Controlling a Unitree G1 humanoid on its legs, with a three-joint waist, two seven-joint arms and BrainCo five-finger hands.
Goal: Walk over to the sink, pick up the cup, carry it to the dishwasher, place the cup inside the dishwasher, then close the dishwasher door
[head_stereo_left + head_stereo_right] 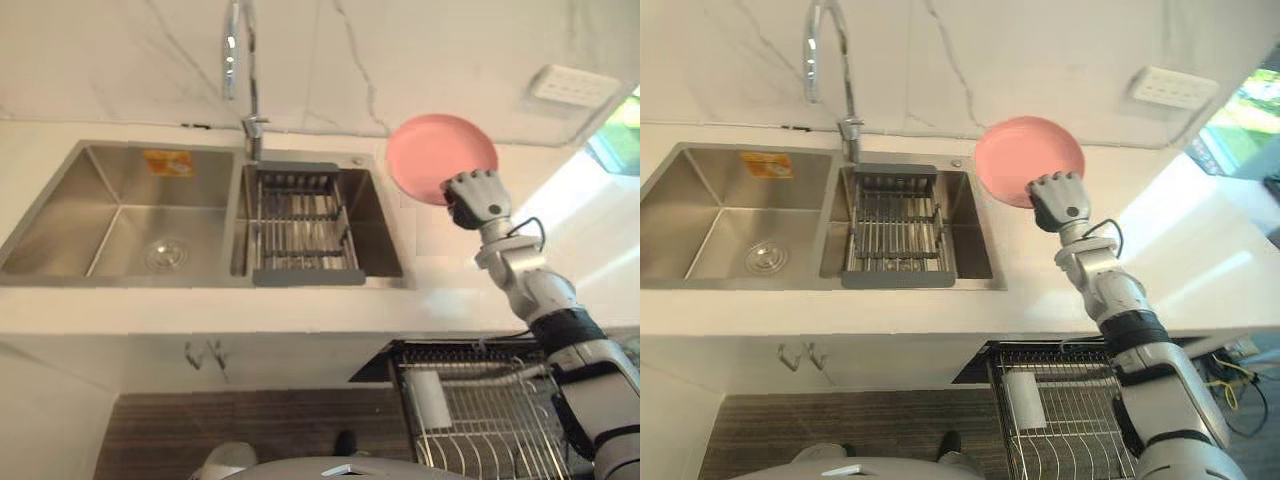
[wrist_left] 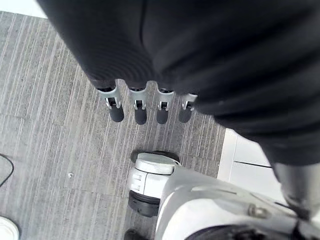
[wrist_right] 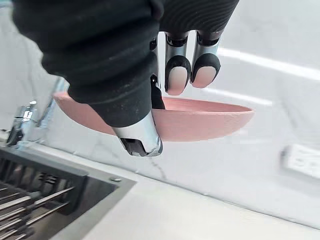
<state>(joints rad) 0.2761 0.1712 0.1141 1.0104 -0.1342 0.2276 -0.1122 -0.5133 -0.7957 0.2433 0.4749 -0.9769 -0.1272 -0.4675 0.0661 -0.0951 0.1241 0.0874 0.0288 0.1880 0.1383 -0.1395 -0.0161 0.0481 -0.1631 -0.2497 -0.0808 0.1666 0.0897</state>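
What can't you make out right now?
Pink dish: near rim hidden by the right hand, eye views.
Dishwasher rack: cut off by the lower edge, eye views.
White item in the rack: too small to identify.
Left hand: thumb hidden by its cover, left wrist view.

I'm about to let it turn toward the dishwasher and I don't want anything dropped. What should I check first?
1. Grip: the right robot hand pinches the pink plate at its rim: ok.
2. Right item: it holds a plate, not a cup: ok.
3. Plate lifted clear of the counter: ok.
4. Dishwasher rack pulled out: ok.
5. Room left in the rack: cannot tell, partly hidden.
6. Left robot hand free, fingers straight above the floor: ok.
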